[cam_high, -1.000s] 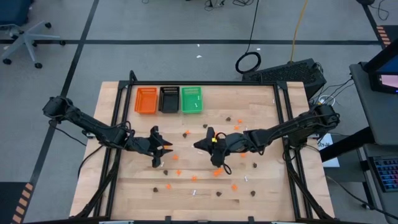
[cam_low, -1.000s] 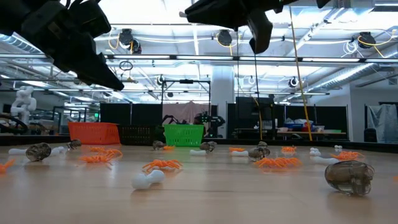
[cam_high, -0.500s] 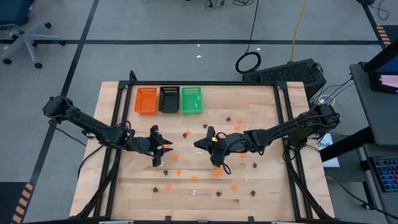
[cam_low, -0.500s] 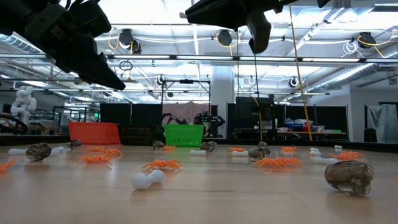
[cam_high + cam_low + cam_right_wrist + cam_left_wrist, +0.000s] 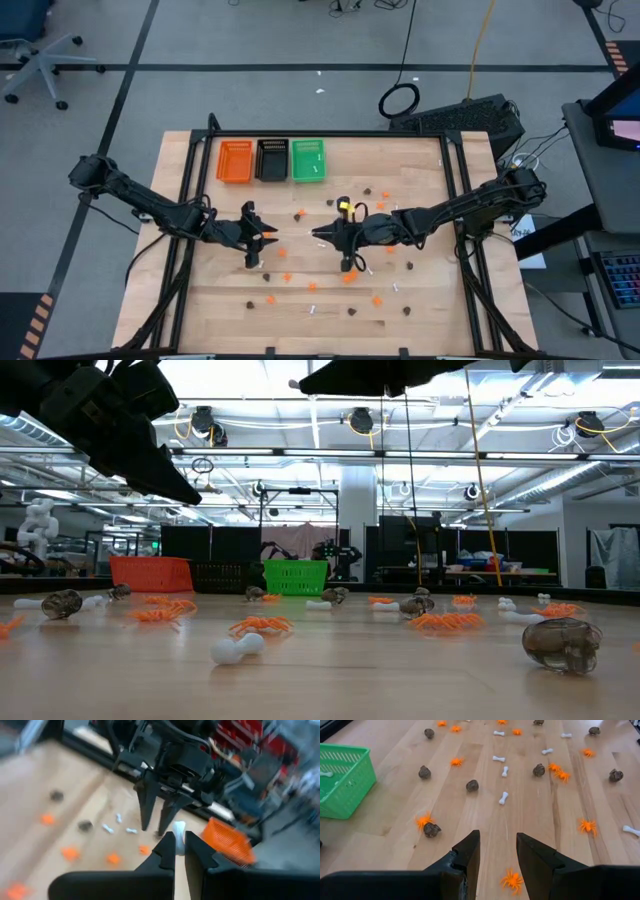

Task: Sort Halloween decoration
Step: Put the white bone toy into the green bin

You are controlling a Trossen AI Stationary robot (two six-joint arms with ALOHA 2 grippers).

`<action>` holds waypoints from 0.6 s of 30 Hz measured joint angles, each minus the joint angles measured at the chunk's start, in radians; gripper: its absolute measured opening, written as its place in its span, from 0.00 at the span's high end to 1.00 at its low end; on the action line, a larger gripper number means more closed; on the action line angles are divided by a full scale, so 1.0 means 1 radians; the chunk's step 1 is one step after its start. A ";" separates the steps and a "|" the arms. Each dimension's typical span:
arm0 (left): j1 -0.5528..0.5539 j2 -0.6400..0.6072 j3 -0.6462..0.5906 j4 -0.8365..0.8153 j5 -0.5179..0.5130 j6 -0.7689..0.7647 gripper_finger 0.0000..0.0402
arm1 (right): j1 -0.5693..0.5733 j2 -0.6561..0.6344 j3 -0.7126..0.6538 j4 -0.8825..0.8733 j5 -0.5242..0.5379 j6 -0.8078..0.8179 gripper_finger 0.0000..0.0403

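Small orange spiders (image 5: pixel 588 825), dark brown lumps (image 5: pixel 471 785) and white bones (image 5: pixel 503 797) lie scattered over the wooden table (image 5: pixel 420 160). My left gripper (image 5: pixel 497 855) hovers open over the table's left middle (image 5: pixel 270 239), with nothing between its fingers and an orange spider (image 5: pixel 511 881) on the wood below them. My right gripper (image 5: pixel 178 844) hangs level above the table's middle (image 5: pixel 320 234), facing the left one, shut with a small white bone (image 5: pixel 178 826) at its fingertips. In the low view both arms sit high at the top, left (image 5: pixel 120 430) and right (image 5: pixel 380 375). My right gripper pinches a white bone between its two fingers; one end of the bone (image 5: pixel 178 828) sticks out past the fingertips. The fingers reach nearly level from the table's right side. The bone is lifted clear of the table. The view is blurred, so finer detail does not show.
Three small trays stand in a row at the far left: orange (image 5: pixel 235 161), black (image 5: pixel 271 160) and green (image 5: pixel 307 160), the green one with a white bone in it (image 5: pixel 325 773). Black frame rails (image 5: pixel 455 200) run along the table's sides.
My right gripper has rolled about its own pointing line while staying in place; its yellow-marked side has swung toward the far edge, and the part that hung down in the low view has gone out of sight. It stays shut.
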 joint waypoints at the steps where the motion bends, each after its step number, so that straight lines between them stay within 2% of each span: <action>1: 0.000 0.000 0.000 0.000 0.000 0.000 0.69 | 0.000 0.000 0.000 0.000 0.000 0.054 1.00; 12: 0.000 0.000 0.000 0.000 0.001 -0.027 0.69 | 0.000 0.000 0.000 0.000 -0.008 0.549 1.00; 18: 0.000 0.000 0.000 0.000 0.002 -0.028 0.69 | 0.002 0.000 0.000 0.000 -0.026 0.623 0.98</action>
